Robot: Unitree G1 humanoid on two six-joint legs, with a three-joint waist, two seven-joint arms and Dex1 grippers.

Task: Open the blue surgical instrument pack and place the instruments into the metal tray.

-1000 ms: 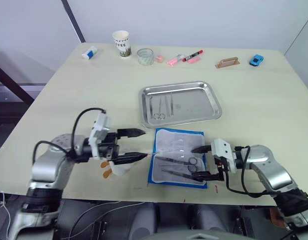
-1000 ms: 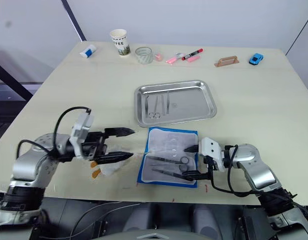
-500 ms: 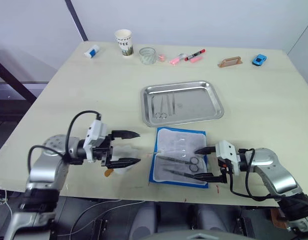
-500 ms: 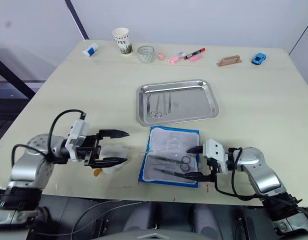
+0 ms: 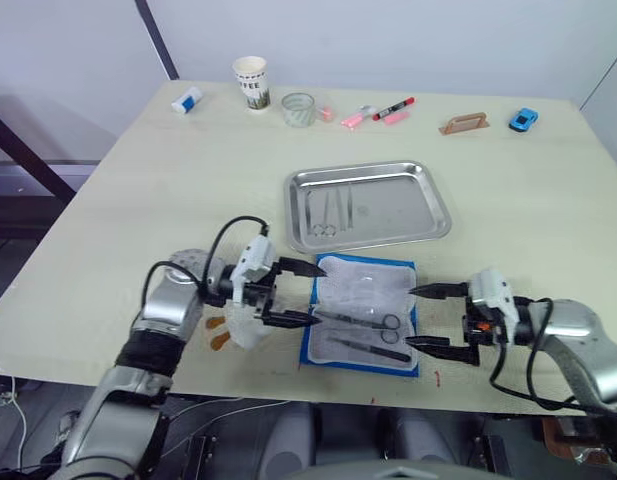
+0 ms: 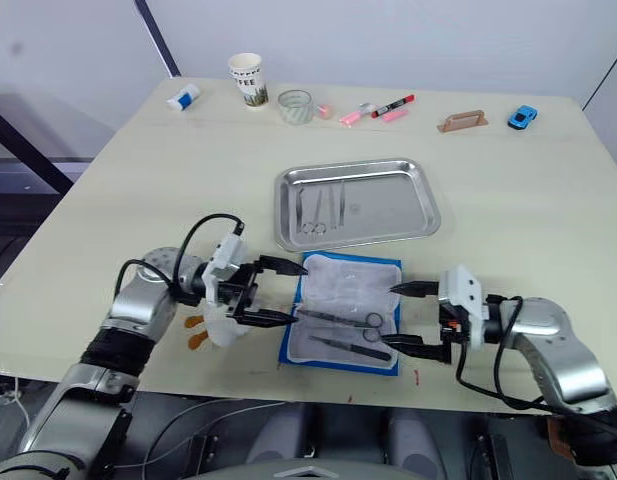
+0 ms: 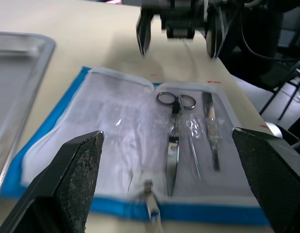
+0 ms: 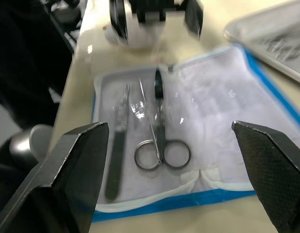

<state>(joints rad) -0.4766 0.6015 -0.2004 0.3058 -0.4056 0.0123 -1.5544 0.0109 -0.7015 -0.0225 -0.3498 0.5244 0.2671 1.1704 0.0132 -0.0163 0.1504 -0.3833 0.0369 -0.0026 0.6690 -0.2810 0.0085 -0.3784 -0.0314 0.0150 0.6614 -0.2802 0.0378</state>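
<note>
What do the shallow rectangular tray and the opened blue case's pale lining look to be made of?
The shallow rectangular tray: polished metal, probably steel, going by its mirror-like sheen and bright rim. The opened blue case: soft fabric or nonwoven lining, matt and whitish, with glinting wrinkles hinting at clear plastic over the ring-handled scissors.

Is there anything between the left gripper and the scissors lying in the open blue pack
Nothing visible. The left gripper is open at the pack's left edge, and the scissors lie on the lining just beyond it, with only bare lining between.
</note>
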